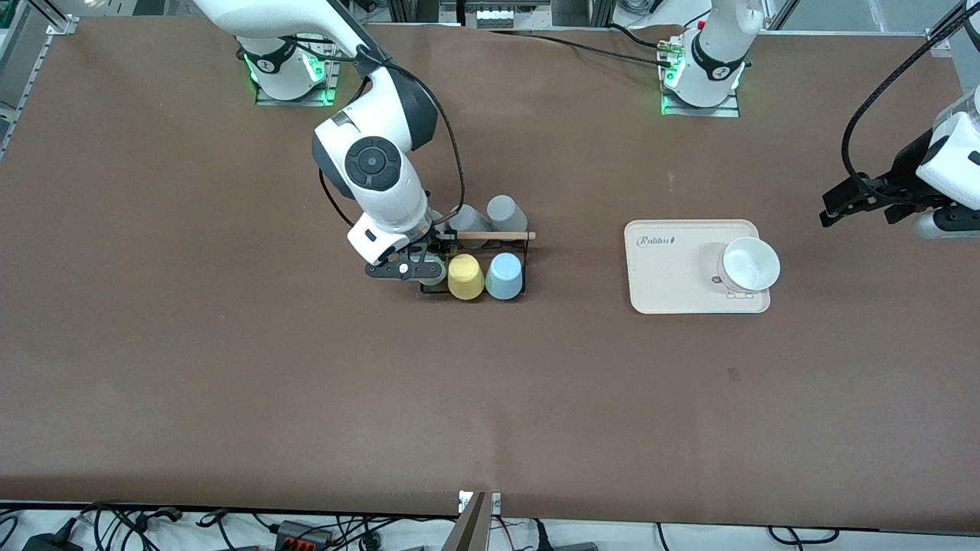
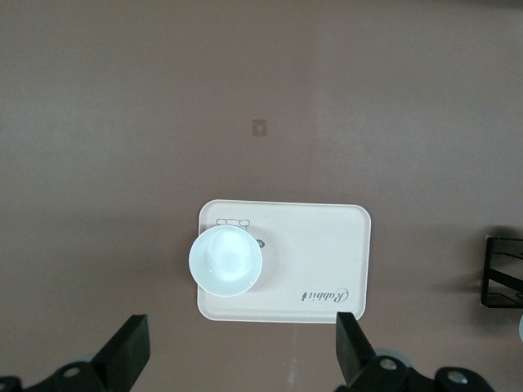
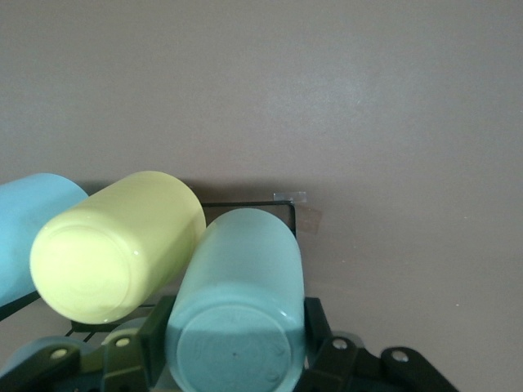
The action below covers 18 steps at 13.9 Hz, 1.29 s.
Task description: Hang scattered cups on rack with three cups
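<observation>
The pale sage-green cup point(image 3: 237, 310), a smooth matte handleless tumbler, sits upside down between the dark fingers of the right end effector point(image 3: 235, 343), which is closed on its sides at the rack point(image 1: 490, 264). Its flat round base faces the right wrist camera. In the front view this cup is mostly hidden under the right end effector point(image 1: 417, 264), at the end of the rack toward the right arm's end of the bench point(image 1: 230, 383).

Just beside it hangs the yellow cup point(image 1: 465, 276), also inverted and matte, and next to that the light blue cup point(image 1: 504, 275), both in the rack's row nearer the front camera. The rack is a thin black wire frame with a light wooden rod point(image 1: 498, 235) along its top. Three grey cups point(image 1: 501, 213) show in the row farther from the front camera.

Well apart, toward the left arm's end of the bench, lies a beige tray point(image 1: 674, 295) with rounded corners and a printed word, carrying a white round bowl point(image 1: 750, 264). The left end effector point(image 2: 241, 359) hangs over the brown bench near the tray, its two black fingers spread wide with nothing between them; that arm waits.
</observation>
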Motion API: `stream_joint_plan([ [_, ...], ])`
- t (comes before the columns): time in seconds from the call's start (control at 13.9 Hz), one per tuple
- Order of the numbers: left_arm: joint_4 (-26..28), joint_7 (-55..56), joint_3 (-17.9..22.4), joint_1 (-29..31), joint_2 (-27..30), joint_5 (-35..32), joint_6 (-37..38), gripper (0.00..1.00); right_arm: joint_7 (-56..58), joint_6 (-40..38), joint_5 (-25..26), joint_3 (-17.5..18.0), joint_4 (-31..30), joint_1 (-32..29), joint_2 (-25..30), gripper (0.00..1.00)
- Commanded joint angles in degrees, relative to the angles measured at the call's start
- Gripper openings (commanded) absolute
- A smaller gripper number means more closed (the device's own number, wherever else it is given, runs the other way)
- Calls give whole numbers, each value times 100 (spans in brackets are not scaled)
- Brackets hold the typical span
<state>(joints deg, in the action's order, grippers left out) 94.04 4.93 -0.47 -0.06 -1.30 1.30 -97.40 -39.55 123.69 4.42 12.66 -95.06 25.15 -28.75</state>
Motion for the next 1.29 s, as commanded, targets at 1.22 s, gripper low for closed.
stream_joint_plan([
  [1.22,-26,-133,-304,331,24,-130,-25,100,1851,-1724,-47,-18,49,-1984,2039,100],
])
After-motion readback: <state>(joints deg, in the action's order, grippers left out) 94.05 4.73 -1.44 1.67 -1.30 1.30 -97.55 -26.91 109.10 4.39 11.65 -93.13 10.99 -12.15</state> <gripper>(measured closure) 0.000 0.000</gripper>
